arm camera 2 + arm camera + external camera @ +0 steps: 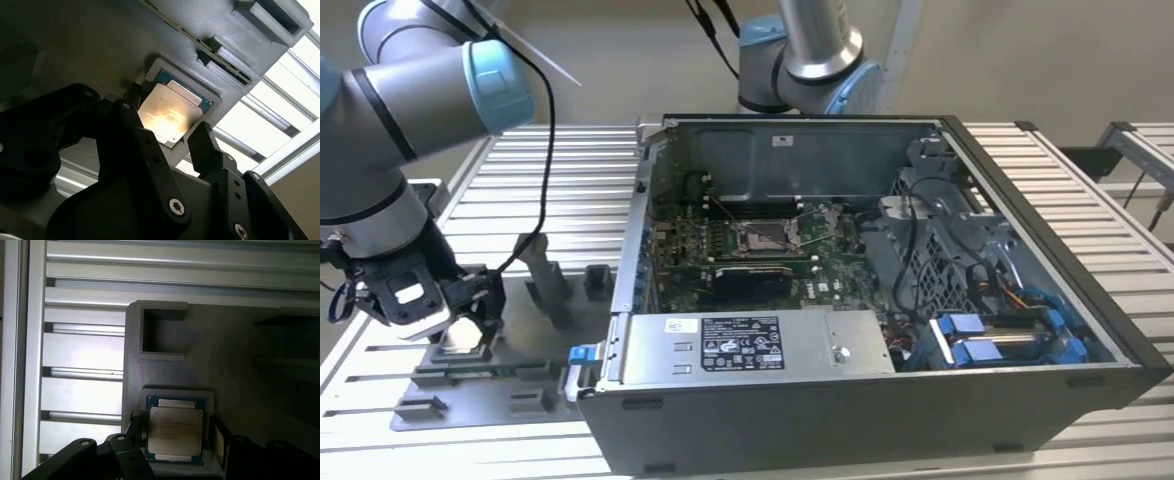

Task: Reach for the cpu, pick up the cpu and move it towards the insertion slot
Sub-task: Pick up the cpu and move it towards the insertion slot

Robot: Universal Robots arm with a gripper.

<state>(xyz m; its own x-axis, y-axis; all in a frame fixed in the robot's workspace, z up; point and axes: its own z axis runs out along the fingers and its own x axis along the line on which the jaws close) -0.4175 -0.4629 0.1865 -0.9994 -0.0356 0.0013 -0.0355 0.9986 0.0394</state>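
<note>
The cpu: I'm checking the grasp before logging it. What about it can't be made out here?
- Second wrist view: glare washes out the top of the cpu, and the hand covers one corner.
- Both wrist views: whether the hand touches the cpu cannot be told.
- Exterior view: the socket is too small to show its pins.
</note>
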